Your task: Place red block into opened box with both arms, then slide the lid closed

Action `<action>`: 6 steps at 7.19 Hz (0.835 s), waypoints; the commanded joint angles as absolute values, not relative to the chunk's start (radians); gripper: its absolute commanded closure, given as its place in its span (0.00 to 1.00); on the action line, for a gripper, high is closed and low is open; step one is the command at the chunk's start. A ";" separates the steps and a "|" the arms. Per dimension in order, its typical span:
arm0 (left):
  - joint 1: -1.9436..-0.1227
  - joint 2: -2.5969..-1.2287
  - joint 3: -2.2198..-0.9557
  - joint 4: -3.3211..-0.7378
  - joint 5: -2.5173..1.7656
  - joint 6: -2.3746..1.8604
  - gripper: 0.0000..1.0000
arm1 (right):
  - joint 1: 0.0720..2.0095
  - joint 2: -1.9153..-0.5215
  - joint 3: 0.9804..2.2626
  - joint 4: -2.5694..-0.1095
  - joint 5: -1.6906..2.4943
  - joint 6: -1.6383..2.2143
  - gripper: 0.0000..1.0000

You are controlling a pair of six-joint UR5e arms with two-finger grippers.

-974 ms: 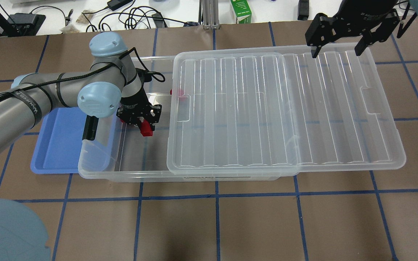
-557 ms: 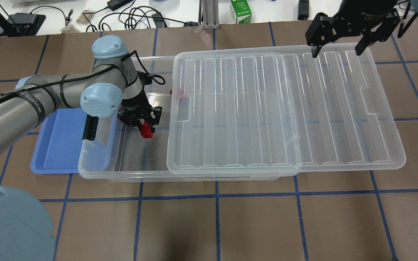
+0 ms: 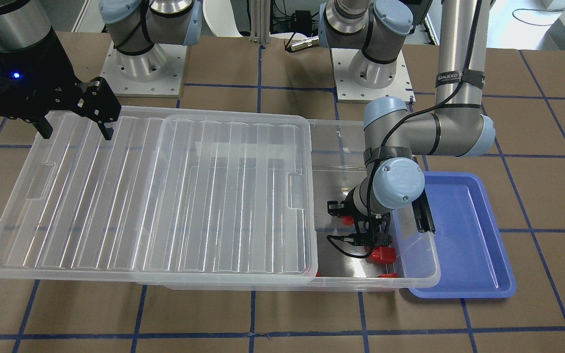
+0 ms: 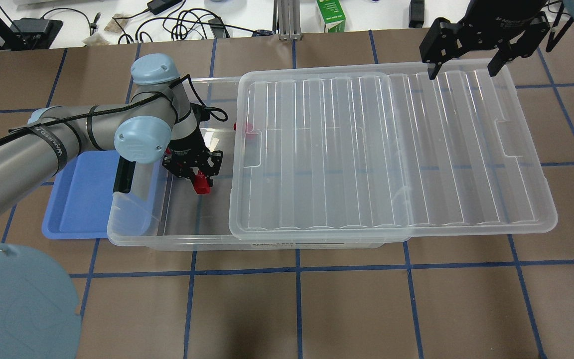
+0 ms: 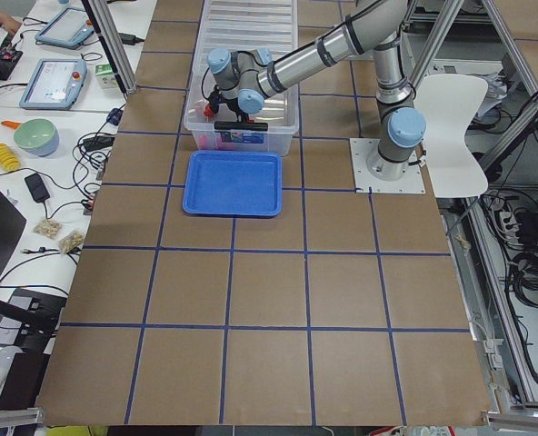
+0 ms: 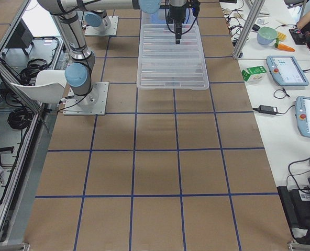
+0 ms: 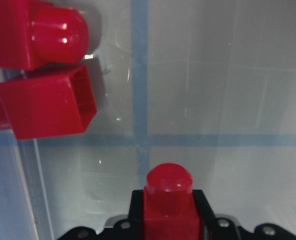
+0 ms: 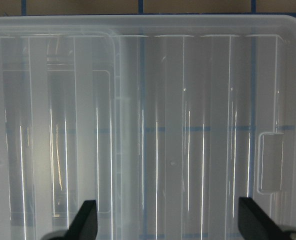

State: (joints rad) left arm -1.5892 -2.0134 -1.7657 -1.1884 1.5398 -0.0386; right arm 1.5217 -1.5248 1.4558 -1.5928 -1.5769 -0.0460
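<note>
left claw (image 4: 200,178): clamped on red block (image 4: 201,186), inside box (image 4: 132,235) | right claw (image 4: 462,72): apart, above lid (image 4: 391,149) | arm strap (image 3: 459,77) lettering: not clearly legible

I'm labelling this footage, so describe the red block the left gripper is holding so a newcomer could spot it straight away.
Find the large clear box, open only at its end beside the blue tray. The left gripper reaches into that opening, and the red block is the one clamped in its jaws; the other red blocks lie loose, ungripped.

Red blocks (image 7: 43,107): three, perhaps four; one box (image 4: 132,234), lid (image 4: 391,149), blue tray (image 4: 82,199).
</note>
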 commanded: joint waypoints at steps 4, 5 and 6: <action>-1.583 -2.002 -1.750 -1.189 1.540 -0.040 0.19 | 1.519 -1.525 1.454 -1.588 -1.577 -0.048 0.00; -1.568 -1.985 -1.743 -1.192 1.537 -0.038 0.16 | 1.513 -1.525 1.456 -1.586 -1.577 -0.060 0.00; -1.560 -1.967 -1.730 -1.204 1.537 -0.038 0.15 | 1.509 -1.525 1.457 -1.585 -1.597 -0.063 0.00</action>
State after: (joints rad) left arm -1.5715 -1.9875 -1.7437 -1.1935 1.5380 -0.0389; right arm 1.5142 -1.5248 1.4558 -1.5865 -1.5815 -0.0564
